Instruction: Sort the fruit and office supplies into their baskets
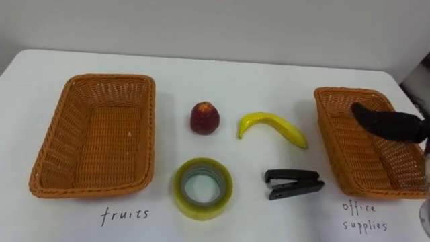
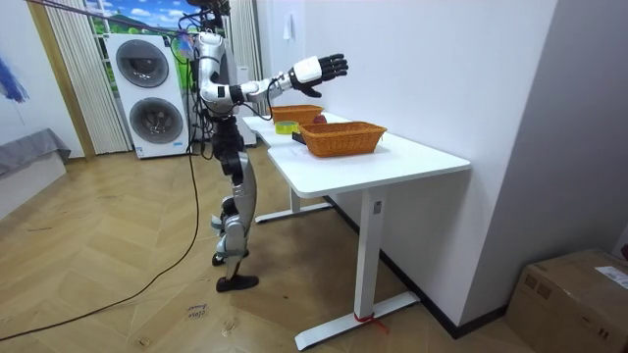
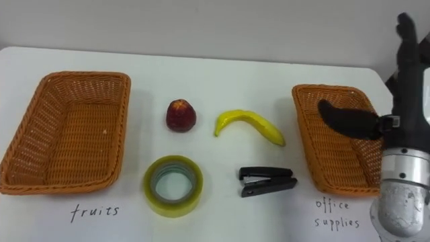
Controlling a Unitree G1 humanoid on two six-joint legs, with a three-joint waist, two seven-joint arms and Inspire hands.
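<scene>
Evidently first pick: right hand (image 3: 405,94) hovering released, empty, over office-supplies basket (image 3: 304,138); stapler (image 3: 267,181), tape (image 3: 156,200), banana (image 3: 250,124), apple (image 3: 181,115) on table (image 3: 222,74) left of it. Next, lower toward stapler, nearest that basket, and clasp.

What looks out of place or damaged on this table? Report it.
Nothing stands out. The apple, banana, tape roll and stapler lie separately on the table between the fruits basket and the office supplies basket, both upright, nothing spilled. The right hand hovers open above the office supplies basket.
</scene>
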